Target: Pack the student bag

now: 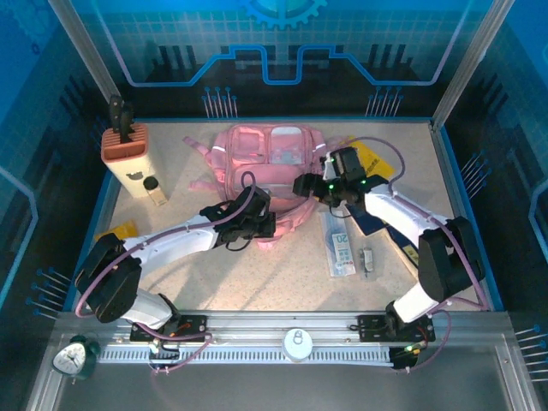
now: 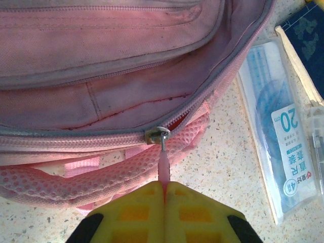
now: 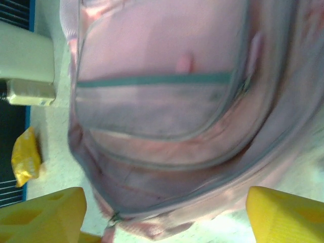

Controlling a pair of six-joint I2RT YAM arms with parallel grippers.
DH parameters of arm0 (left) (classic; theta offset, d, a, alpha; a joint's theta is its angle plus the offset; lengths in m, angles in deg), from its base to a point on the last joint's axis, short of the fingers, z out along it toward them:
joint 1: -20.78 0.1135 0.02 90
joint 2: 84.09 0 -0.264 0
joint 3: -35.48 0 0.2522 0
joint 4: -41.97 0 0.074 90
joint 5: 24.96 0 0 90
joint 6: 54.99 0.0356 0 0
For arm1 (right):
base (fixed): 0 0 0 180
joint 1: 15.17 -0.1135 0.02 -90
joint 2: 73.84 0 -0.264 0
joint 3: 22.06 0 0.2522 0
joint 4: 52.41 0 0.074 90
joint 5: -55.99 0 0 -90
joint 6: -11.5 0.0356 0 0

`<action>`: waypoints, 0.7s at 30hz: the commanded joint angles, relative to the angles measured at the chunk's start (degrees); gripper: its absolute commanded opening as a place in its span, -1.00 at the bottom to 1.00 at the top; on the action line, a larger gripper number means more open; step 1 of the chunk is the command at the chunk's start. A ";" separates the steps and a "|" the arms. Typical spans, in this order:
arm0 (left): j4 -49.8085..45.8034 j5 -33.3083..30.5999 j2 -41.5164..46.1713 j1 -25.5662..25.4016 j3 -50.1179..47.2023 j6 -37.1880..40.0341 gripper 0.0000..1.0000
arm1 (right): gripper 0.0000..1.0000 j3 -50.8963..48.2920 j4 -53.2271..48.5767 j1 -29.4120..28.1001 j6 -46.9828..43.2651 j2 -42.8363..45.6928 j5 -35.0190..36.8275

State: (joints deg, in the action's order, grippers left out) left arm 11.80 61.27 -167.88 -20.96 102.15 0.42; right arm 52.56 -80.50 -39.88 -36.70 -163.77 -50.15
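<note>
As viewed from the top camera, student bag [image 1: 257,150] just toward 12 o'clock of the table [image 1: 257,287] centre, lying flat, pale translucent front pockets facing up. Largest thing there, pink throughout, straps trailing toward 9 o'clock. Main zip parted along the edge toward 6 o'clock, with worn pinkish lining showing inside in the left wrist view.

Left fingers [image 2: 136,207] pressed together, yellow pads clamped on the pink zipper pull [image 2: 163,169]. Pull hanging from a metal slider [image 2: 157,135] on the bag's 6 o'clock edge, above a band of pink mesh padding.

Right fingers [image 3: 45,212] spread wide apart with nothing gripped, poised at the bag's 3 o'clock side and pointing across it. Touching the fabric or just clear of it: cannot tell, the right wrist view being blurred.

Clear ruler packet [image 1: 341,248] marked "20" flat on the table at 4 o'clock of the bag, just beside it. Dark blue booklet [image 2: 309,35] right next to the packet's 12 o'clock end. Small clear item [image 1: 368,259] at 3 o'clock of the packet, near it, too small to identify.

Terracotta pen holder [image 1: 124,145] at 10 o'clock of the table, well apart from the bag. Small capped bottle [image 1: 154,190] at its 5 o'clock. Yellow object [image 1: 120,229] at the table's 9 o'clock edge.
</note>
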 commanded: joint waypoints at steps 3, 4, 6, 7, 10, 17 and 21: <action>1.19 -0.85 -1.08 -0.63 1.20 -1.77 -1.00 | 0.72 -4.43 6.51 -5.24 9.18 -3.32 1.48; 1.12 -1.22 -1.13 -0.64 0.98 -2.02 -1.00 | 0.71 -4.36 8.28 -5.35 10.03 -4.46 1.25; 1.07 -1.86 -1.15 -0.70 0.72 -2.32 -1.00 | 0.65 -3.87 10.24 -5.66 11.08 -6.60 2.10; 0.92 -2.44 -1.12 -0.63 0.62 -2.41 -1.00 | 0.61 -3.45 11.10 -5.89 10.93 -7.40 2.74; 0.30 -3.80 -0.63 -0.70 0.13 -2.52 -1.00 | 0.46 -2.55 11.11 -6.15 10.02 -9.00 4.68; -0.25 -5.29 1.55 -0.69 -2.16 -1.30 -1.00 | -0.29 -3.19 13.24 -4.94 8.48 -9.93 6.07; -0.71 -6.88 2.66 -0.43 -3.23 0.05 -1.00 | -0.67 -3.54 13.45 -4.69 7.42 -8.07 7.34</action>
State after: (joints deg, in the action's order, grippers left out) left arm 12.28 56.76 -167.51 -21.20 100.09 -0.83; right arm 48.65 -70.14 -45.34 -27.80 -172.91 -45.37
